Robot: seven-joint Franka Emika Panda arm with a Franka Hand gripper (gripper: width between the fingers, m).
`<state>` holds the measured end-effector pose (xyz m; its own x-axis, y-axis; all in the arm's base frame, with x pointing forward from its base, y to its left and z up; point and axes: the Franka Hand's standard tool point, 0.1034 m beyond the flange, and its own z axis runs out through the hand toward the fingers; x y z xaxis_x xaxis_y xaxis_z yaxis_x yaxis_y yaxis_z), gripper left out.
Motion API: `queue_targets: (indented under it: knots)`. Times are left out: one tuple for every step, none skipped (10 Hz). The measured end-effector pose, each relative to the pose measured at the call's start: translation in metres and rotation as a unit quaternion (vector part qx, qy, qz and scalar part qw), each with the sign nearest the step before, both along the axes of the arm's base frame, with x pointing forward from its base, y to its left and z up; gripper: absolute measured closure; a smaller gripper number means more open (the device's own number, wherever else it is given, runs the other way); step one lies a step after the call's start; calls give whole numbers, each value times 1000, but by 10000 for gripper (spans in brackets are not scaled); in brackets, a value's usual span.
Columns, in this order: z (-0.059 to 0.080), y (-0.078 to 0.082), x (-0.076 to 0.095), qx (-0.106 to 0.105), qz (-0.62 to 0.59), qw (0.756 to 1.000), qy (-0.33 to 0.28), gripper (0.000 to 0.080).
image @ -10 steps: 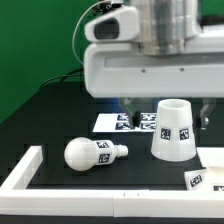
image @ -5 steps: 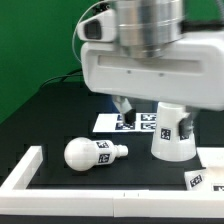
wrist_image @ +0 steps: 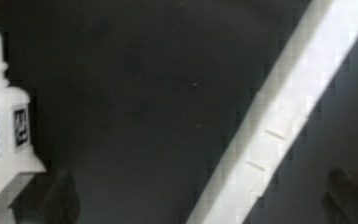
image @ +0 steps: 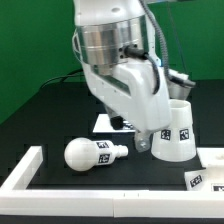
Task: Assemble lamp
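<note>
- Exterior view first: the arm (image: 122, 75) is seen leaning down over the black bench (image: 45, 125), filling the middle of the picture.
- The bulb (image: 90, 152) is found lying on its side on the bench, neck towards the exterior view's right.
- The shade (image: 176, 132) is stood wide end down just right of the arm, partly covered by it.
- The base (image: 198, 180) is glimpsed at the lower right edge, and the marker board (image: 104, 122) is half hidden behind the arm.
- The white rail (image: 28, 168) is laid along the front.
- Wrist view now: the claw (wrist_image: 202, 195) is spread wide, with nothing held.
- A white tagged part (wrist_image: 5, 110) is caught at one edge; it is the bulb.
- The rail is crossed diagonally.
</note>
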<state>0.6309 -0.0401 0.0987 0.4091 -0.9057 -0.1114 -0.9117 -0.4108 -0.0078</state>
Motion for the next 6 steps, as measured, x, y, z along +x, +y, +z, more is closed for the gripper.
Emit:
queue_targets:
  knots:
    - [-1, -1, -1, 0, 1, 1000, 1, 101]
    - [-1, -3, -1, 0, 1, 1000, 0, 101]
    - [-3, -16, -5, 10, 5, 1000, -14, 101]
    - [-2, -41, -18, 21, 11, 1000, -18, 101]
    - [0, -71, -31, 38, 22, 999, -10, 101]
    - [-2, -91, -38, 44, 9, 999, -11, 101]
